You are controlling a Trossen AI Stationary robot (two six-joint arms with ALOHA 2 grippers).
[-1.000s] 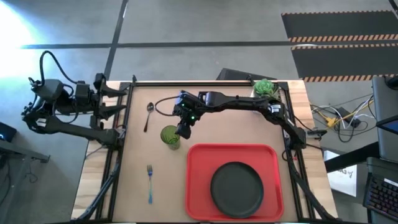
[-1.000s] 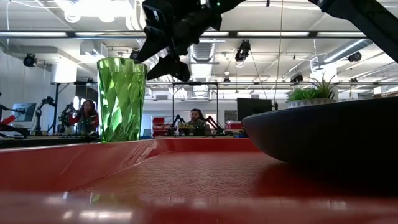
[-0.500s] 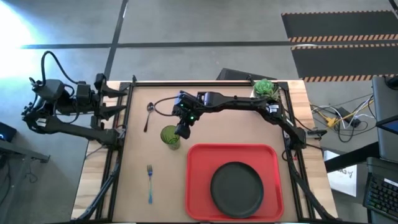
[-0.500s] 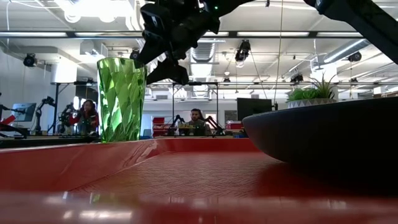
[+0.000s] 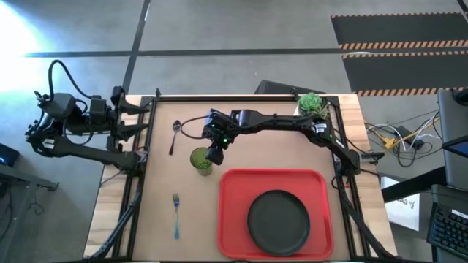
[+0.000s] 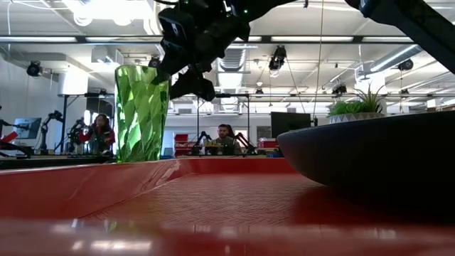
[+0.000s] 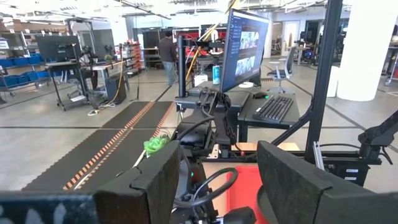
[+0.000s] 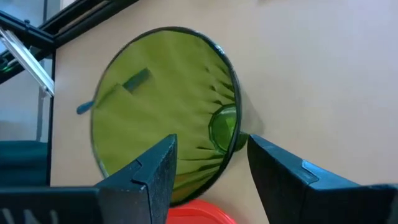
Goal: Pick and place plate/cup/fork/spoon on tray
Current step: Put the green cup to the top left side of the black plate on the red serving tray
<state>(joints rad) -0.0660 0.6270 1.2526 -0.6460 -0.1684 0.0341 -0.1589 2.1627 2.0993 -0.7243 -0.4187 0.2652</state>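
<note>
The right gripper hangs just above the rim of the green cup, its two dark fingers spread wide with one over the cup's mouth and the other outside the rim; in the right wrist view they straddle the rim and grip nothing. From the low view the gripper sits at the cup's upper edge, the cup standing upright on the table just off the red tray's far left corner.

Nearer the table front than that gripper, the black plate lies inside the tray. Off to the gripper's left and nearer the front edge, the blue-handled fork lies on the bare tabletop, well apart from the cup. Beyond the gripper and to its left, the dark spoon rests near the table's back. At the far right corner stands a white pot with a green plant.

The left gripper waits off the table's left side, fingers apart and holding nothing.
</note>
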